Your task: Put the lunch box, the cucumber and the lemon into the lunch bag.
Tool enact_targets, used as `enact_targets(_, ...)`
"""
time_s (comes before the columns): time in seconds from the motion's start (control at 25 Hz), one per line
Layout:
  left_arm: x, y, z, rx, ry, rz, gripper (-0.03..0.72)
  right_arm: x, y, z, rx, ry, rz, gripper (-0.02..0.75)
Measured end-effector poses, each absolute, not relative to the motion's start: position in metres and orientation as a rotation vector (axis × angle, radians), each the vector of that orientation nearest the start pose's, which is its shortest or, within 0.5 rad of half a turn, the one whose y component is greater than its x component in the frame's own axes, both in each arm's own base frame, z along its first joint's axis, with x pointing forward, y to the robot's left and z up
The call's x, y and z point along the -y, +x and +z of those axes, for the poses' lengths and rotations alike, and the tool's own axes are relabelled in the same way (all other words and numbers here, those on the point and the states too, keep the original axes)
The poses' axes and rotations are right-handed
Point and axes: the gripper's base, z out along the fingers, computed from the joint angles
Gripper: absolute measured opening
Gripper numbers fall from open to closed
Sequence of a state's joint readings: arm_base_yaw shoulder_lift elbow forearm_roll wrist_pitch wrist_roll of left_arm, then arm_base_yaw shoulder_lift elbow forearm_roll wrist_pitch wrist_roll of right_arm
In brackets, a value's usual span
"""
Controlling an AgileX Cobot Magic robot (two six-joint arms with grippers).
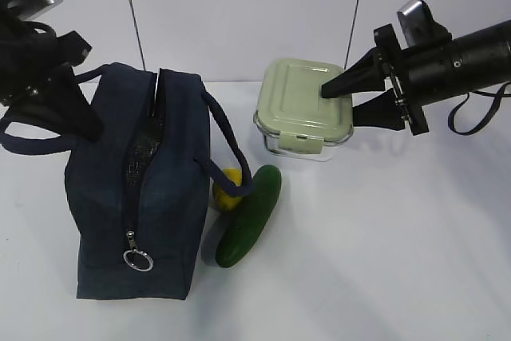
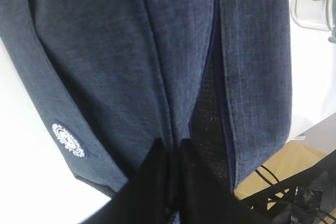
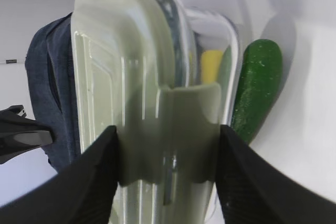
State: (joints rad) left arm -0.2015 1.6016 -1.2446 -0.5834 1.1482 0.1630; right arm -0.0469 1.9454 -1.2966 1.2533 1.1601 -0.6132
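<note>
- Right end effector (image 1: 351,100), upper right of the exterior view: jaws clamped across the lunch box (image 1: 303,108), one on the pale green lid, one on the underside.
- Left end effector (image 2: 173,153), upper left: closed, pinching the lunch bag (image 1: 140,189) fabric beside the partly open zipper.
- Lunch bag stands on the white counter (image 1: 383,261), left of centre.
- Lemon (image 1: 228,189) touching the bag's right side; cucumber (image 1: 250,215) just right of the lemon, centre frame.
</note>
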Motion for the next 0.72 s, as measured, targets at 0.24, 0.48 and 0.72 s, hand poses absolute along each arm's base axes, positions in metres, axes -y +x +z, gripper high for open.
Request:
enact_targets(0.24,0.106,0.296,0.281,-2.893,0.243,-0.8,0.003,-0.074,0.39,0.231,-2.498,0.137,1.527,0.385)
enact_targets(0.48,0.106,0.296,0.281,-2.895,0.245,-0.799,0.003,-0.088,0.395,0.246,-2.489,0.13,1.551,0.385)
enact_targets(0.72,0.108,0.296,0.282,-2.888,0.233,-0.829,0.003,-0.11,0.396,0.261,-2.485,0.07,1.578,0.385)
